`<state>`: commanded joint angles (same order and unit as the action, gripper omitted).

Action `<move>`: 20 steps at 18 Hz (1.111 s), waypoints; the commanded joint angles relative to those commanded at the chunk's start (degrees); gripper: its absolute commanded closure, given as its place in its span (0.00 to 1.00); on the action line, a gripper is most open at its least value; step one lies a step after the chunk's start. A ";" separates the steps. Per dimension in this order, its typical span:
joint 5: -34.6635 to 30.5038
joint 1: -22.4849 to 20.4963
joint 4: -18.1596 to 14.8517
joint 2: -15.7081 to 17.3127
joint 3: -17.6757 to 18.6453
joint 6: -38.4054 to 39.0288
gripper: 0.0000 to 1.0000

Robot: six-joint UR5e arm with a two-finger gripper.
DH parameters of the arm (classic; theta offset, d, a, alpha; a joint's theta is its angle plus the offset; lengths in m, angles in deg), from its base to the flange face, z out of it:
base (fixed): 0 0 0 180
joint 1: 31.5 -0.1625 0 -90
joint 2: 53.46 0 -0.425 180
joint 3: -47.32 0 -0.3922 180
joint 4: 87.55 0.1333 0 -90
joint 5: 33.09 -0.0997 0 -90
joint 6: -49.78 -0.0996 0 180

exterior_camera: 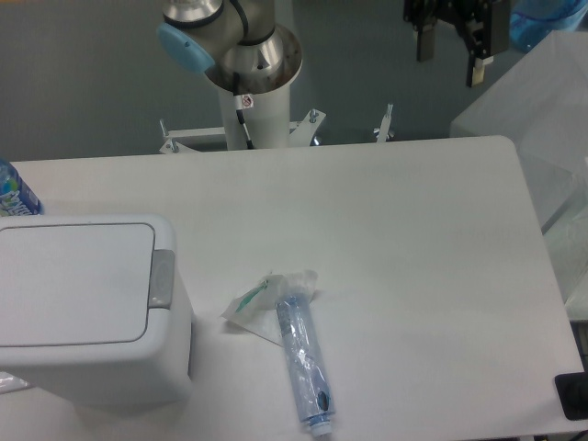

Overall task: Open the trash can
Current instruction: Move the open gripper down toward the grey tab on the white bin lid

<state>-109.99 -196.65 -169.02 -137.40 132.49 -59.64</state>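
The white trash can (87, 308) stands at the front left of the table, lid flat and closed. Its grey push-button strip (162, 277) is on the lid's right edge. My gripper (452, 48) hangs high at the top right, beyond the table's far edge and far from the can. Its two dark fingers (479, 57) point down with a gap between them, holding nothing.
A blue syringe in a clear wrapper (301, 360) lies at the front centre, next to a small torn packet (257, 301). A blue-labelled bottle (14, 191) peeks in at the left edge. The arm's base column (253, 106) stands at the back. A clear plastic cover (542, 101) is at the right.
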 joint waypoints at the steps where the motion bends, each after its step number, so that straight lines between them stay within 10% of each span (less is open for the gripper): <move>1: 0.09 0.00 0.00 0.00 0.09 0.00 0.00; 5: 2.10 0.52 -0.09 -0.09 -0.09 3.41 0.00; 12: 12.20 5.35 0.61 -0.44 -0.79 33.10 0.00; 20: 12.74 13.53 8.52 -1.58 -0.18 53.58 0.00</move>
<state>-97.25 -183.12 -160.50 -138.98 132.31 -6.06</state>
